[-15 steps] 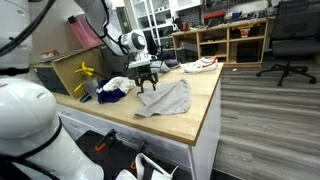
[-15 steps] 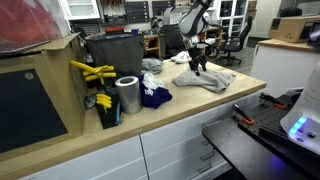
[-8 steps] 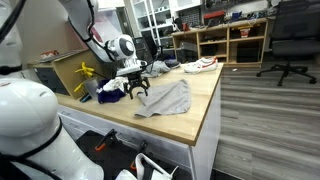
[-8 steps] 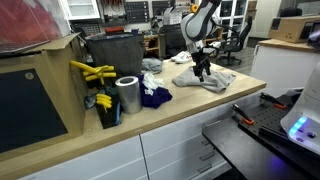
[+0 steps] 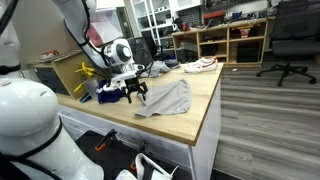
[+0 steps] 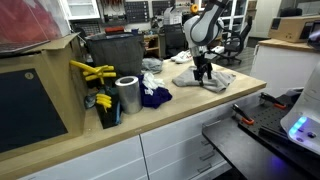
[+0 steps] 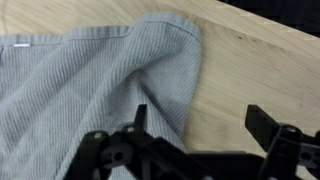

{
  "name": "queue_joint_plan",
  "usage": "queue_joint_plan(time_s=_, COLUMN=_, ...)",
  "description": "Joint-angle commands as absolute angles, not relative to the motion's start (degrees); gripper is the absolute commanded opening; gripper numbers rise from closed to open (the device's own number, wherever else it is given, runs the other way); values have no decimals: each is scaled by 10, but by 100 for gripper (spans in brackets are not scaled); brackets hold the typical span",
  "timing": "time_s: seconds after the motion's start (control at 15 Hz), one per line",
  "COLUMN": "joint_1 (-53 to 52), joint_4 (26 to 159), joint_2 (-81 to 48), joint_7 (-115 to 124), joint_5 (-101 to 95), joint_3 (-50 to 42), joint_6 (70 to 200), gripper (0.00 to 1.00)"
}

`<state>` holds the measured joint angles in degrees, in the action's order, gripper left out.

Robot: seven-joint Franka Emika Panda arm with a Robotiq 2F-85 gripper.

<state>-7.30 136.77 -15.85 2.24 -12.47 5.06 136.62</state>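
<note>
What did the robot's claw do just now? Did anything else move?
The claw came lower, down to the edge of the grey towel. It is open and has not grabbed anything. The towel, the blue cloth and the metal can stayed where they were.

You are seeing a glossy white arm (image 5: 117, 52) built of rounded shells, with dark bands showing at its joints. A black claw (image 5: 136, 93) is capping it; in the wrist view its two blocky matte fingers (image 7: 266, 122) are showing squared tips.
</note>
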Motion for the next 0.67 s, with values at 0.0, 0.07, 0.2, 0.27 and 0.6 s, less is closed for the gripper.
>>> queue_joint_plan(time_s=0.0, joint_1=-83, joint_4=1396, joint_2=-147, joint_7=64, joint_5=-147, joint_3=37, joint_6=1405, gripper=100)
queue_joint_plan(time_s=0.07, joint_1=-83, joint_4=1399, joint_2=-148, joint_7=74, joint_5=-154, joint_3=34, joint_6=1412, gripper=100)
queue_joint_plan(time_s=0.2, joint_1=-84, joint_4=1404, joint_2=-150, joint_7=90, joint_5=-167, joint_3=28, joint_6=1423, gripper=100)
queue_joint_plan(time_s=0.27, joint_1=-85, joint_4=1406, joint_2=-152, joint_7=99, joint_5=-173, joint_3=24, joint_6=1426, gripper=100)
queue_joint_plan(time_s=0.6, joint_1=-87, joint_4=1413, joint_2=-154, joint_7=121, joint_5=-185, joint_3=16, joint_6=1427, gripper=61)
